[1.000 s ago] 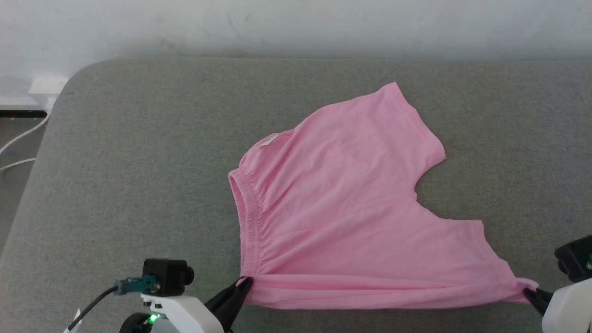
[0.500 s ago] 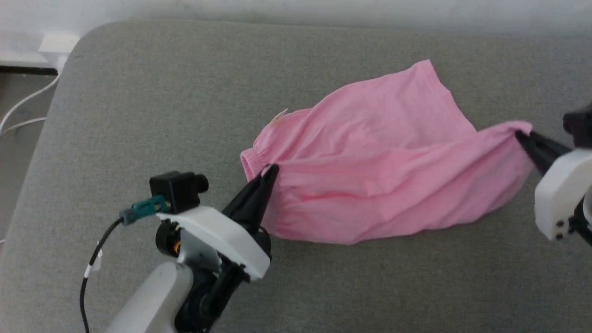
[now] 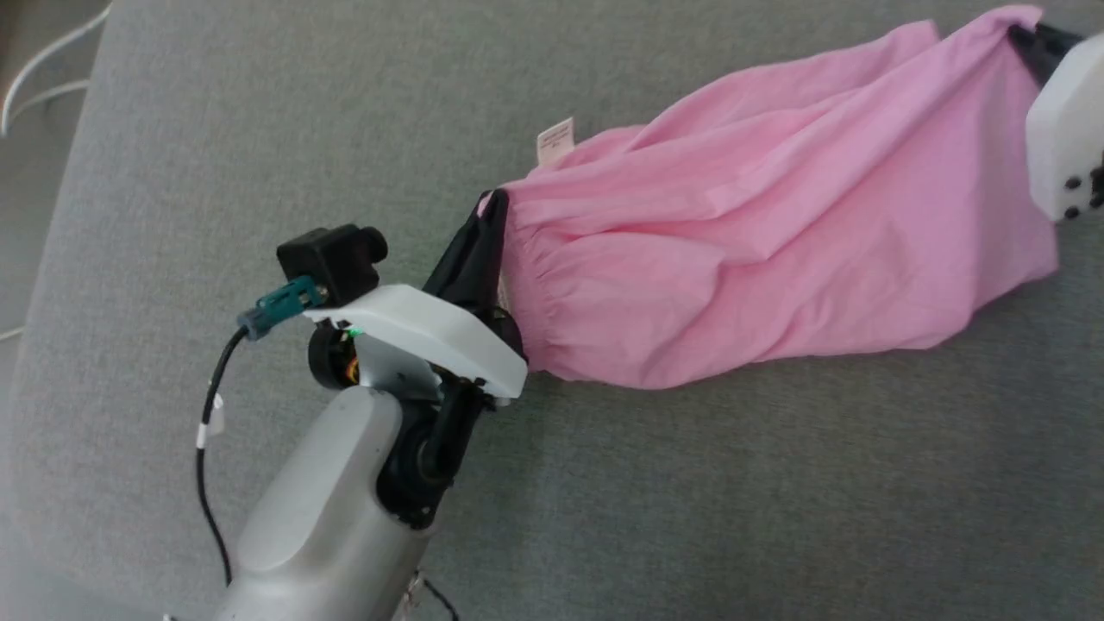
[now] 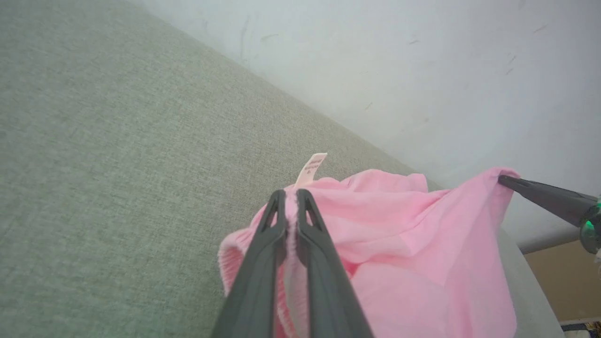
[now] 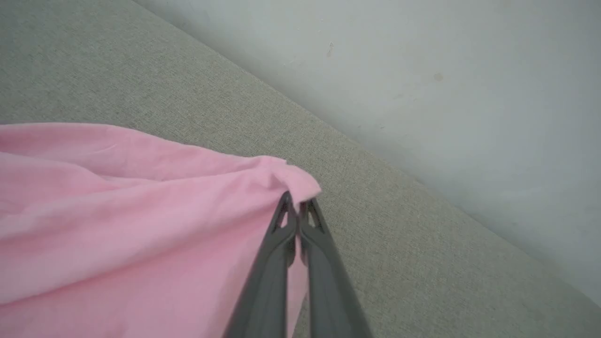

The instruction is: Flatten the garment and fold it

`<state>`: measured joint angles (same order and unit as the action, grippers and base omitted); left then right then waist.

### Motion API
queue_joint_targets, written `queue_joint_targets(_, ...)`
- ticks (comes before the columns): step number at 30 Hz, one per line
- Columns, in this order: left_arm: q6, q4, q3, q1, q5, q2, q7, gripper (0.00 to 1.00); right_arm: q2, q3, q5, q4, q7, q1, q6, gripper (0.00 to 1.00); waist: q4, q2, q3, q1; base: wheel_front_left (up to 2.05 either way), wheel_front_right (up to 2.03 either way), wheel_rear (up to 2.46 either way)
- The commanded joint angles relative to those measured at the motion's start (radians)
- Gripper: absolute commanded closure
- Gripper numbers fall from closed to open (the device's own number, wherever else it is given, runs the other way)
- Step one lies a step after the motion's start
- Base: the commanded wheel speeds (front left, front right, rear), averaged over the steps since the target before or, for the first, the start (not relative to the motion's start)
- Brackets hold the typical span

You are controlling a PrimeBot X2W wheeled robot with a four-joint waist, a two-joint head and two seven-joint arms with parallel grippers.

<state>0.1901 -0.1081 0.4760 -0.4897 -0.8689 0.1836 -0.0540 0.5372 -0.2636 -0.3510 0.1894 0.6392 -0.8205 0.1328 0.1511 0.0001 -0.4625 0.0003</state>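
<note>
The garment [image 3: 759, 233] hangs stretched between the two grippers. It runs from the middle of the head view up to the upper right corner, over a grey fabric-covered surface [image 3: 690, 500]. Its lower folds sag toward that surface, though I cannot tell whether they touch it. The left gripper [image 3: 493, 207], centre left, is pinched closed on the gathered waistband [image 3: 526, 276]. In the left wrist view the pink edge is squeezed between its two dark fingers. A small white label [image 3: 555, 141] sticks up just above that grip. The right gripper [image 3: 1022, 36], at the upper right edge, is clamped on the far corner of the cloth, fingers pressed together around the hem. A white cable [image 3: 43, 60] curls in the upper left corner, past the surface's edge. A pale wall [image 5: 422, 70] stands behind.
</note>
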Motion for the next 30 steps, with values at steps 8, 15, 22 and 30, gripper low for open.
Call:
queue_joint_targets(8, -0.019, -0.084, 0.013, -0.049, 0.014, -0.055, -0.054, 1.0, 0.017, -0.04, 0.018, 0.218, -0.006, -0.142, -0.002, 1.0, 0.125, -0.0001, -0.127, -0.0003, 0.0, 0.0, 0.0)
queue_joint_targets(15, -0.064, -0.093, 0.038, -0.033, 0.008, -0.056, -0.063, 0.0, 0.005, -0.04, -0.033, 0.296, 0.036, -0.155, -0.002, 0.0, 0.121, -0.0001, -0.085, -0.0003, 0.0, 0.0, 0.0)
queue_joint_targets(22, -0.088, -0.029, 0.057, 0.058, 0.055, -0.01, -0.141, 0.0, 0.0, 0.0, -0.083, 0.225, -0.119, -0.025, -0.002, 0.0, 0.089, -0.0001, 0.056, -0.0003, 0.0, 0.0, 0.0)
queue_joint_targets(30, -0.069, 0.025, 0.106, 0.19, 0.102, 0.048, -0.147, 0.0, -0.114, 0.207, -0.033, 0.024, -0.366, 0.295, -0.002, 0.0, 0.039, -0.0001, 0.199, -0.0003, 0.0, 0.0, 0.0)
